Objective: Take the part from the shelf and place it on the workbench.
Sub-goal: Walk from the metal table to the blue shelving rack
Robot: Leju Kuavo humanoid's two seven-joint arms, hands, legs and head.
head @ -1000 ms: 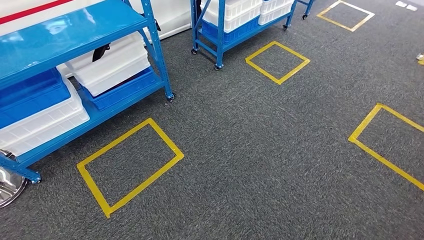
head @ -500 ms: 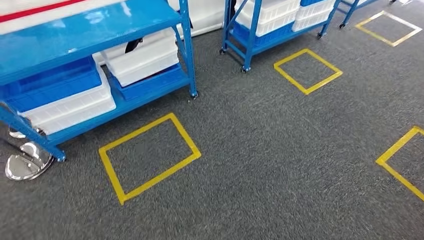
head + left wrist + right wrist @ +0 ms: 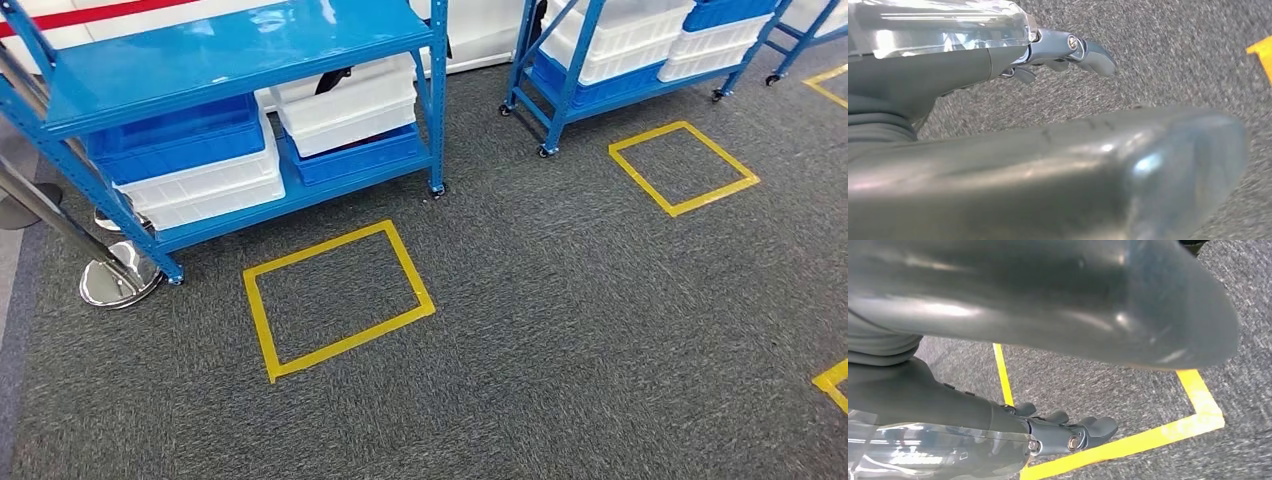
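The part itself cannot be made out; it is presumably in one of the white bins (image 3: 345, 105) on the lower level of the blue shelf (image 3: 230, 50), where a dark object shows at a bin's rim. The shelf lies ahead and to the left, beyond the yellow floor square (image 3: 338, 298). The left robot hand (image 3: 1063, 50) and right robot hand (image 3: 1068, 432) hang over carpet, fingers loosely extended and empty, well apart from the shelf. The left arm is judged nearer.
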